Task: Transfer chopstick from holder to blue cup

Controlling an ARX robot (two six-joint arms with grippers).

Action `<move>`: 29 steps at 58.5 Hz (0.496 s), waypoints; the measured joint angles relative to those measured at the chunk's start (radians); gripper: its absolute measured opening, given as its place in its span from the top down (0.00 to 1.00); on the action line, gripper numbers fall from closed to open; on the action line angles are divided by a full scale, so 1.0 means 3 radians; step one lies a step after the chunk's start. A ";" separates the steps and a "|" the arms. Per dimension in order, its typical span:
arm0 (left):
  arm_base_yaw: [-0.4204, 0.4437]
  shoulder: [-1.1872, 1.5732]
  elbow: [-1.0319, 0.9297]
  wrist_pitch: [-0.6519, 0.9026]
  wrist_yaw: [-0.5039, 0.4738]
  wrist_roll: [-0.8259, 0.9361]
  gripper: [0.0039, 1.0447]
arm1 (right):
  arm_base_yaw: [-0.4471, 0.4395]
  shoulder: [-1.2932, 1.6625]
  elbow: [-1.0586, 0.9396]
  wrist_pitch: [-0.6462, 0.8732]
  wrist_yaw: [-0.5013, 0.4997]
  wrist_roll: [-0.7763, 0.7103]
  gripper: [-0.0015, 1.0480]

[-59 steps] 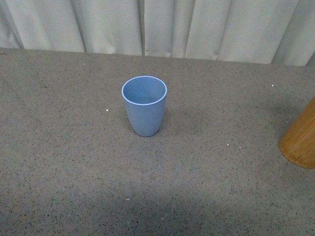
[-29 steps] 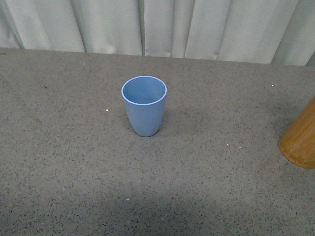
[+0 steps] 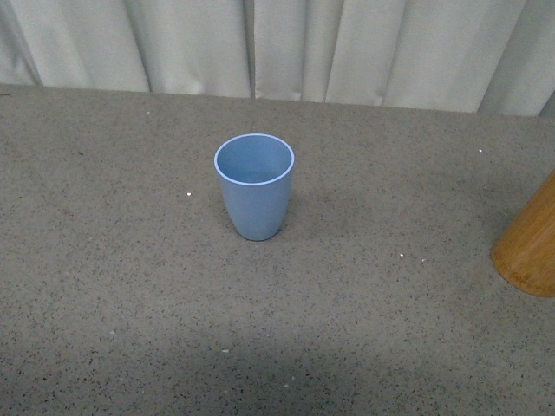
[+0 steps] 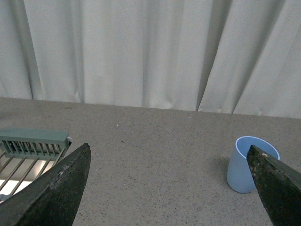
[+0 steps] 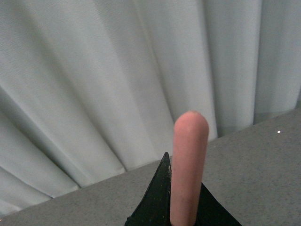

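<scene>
Blue cup [image 3: 254,186] stands empty mid-counter; holder [image 3: 529,247] toward the counter's right side, top cropped. Wrist views alone show left gripper [image 4: 168,147] spread, right gripper [image 5: 181,190] pinching chopstick [image 5: 189,155].

On the worktop [image 3: 104,260] ahead of the left gripper [image 4: 169,147] stands a light blue plastic cup [image 3: 254,186], an orange-brown wooden holder [image 3: 529,247] well right; the right gripper [image 5: 178,181] holds a salmon-pink chopstick [image 5: 189,160].
</scene>
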 joint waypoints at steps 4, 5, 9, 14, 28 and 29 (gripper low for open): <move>0.0000 0.0000 0.0000 0.0000 -0.0001 0.0000 0.06 | 0.0150 0.0039 0.0015 0.0008 0.0058 0.0062 0.99; 0.0000 0.0000 0.0000 0.0000 0.0000 0.0000 0.06 | 0.0202 0.0053 0.0022 0.0008 0.0078 0.0085 0.99; 0.0000 0.0000 0.0000 0.0000 0.0000 0.0000 0.06 | 0.0393 0.0108 0.0041 0.0018 0.0139 0.0140 0.99; 0.0000 0.0000 0.0000 0.0000 0.0000 0.0000 0.06 | 0.0637 0.0197 0.0098 0.0058 0.0202 0.0188 0.99; 0.0000 0.0000 0.0000 0.0000 0.0000 0.0000 0.06 | 0.1122 0.0417 0.0271 0.0155 0.0313 0.0285 0.99; 0.0000 0.0000 0.0000 0.0000 0.0000 0.0000 0.06 | 0.1139 0.0429 0.0276 0.0159 0.0317 0.0286 0.99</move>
